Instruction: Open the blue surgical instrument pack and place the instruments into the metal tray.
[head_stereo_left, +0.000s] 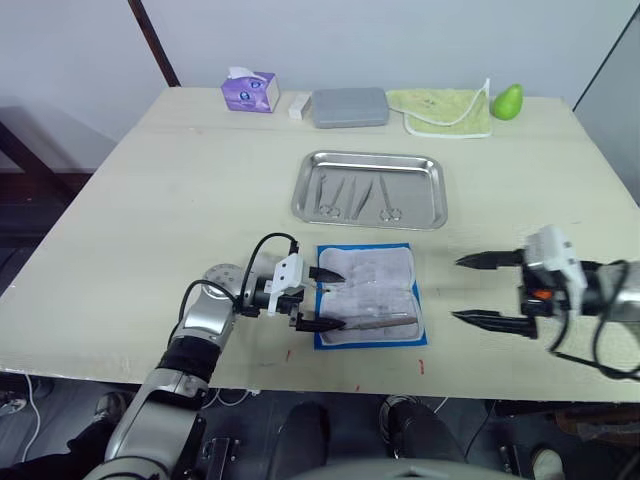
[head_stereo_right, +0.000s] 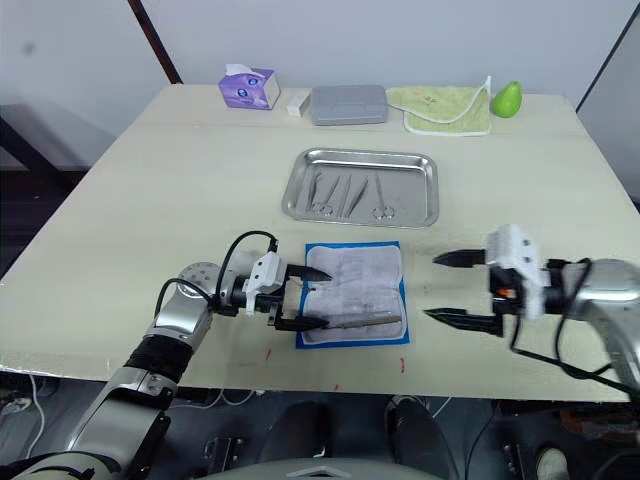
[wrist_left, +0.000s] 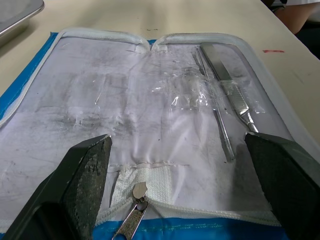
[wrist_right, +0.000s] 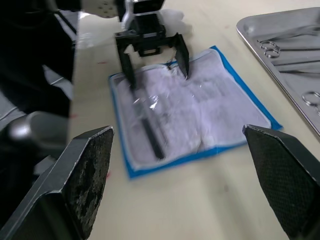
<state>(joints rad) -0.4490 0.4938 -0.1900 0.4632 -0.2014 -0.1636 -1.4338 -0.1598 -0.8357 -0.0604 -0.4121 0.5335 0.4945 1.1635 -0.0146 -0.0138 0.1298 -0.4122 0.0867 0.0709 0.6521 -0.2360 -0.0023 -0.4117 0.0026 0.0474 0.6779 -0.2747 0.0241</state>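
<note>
The blue surgical instrument pack (head_stereo_left: 370, 295) lies unfolded flat on the pale worktop (head_stereo_left: 150, 230), just in front of the metal tray (head_stereo_left: 370, 188), with its whitish plastic lining facing up. Two last instruments (wrist_left: 235, 100), a thin silvery rod and a wider flat-handled tool, rest on the near half of the lining under a clear plastic strap. Several other instruments (head_stereo_left: 352, 197) already lie inside the tray.

The left gripper (head_stereo_left: 325, 298) hovers at the pack's left edge, jaws wide apart, one black finger over the far half and the other close to the tools' ends. The arm reaches in low from the left, roughly level with the worktop.

The main risk, as a judgement: the thin tools lie flat against slippery lining, so closing jaws may slide over them or pinch the plastic strap with them. Lifting could then drag the whole light pack along, or a tool may slip free and drop onto the worktop.

The right gripper (head_stereo_left: 490, 290) hangs well to the right of the pack, jaws also spread wide, holding nothing, its arm coming in from the right edge. It does not pin the pack down.
</note>
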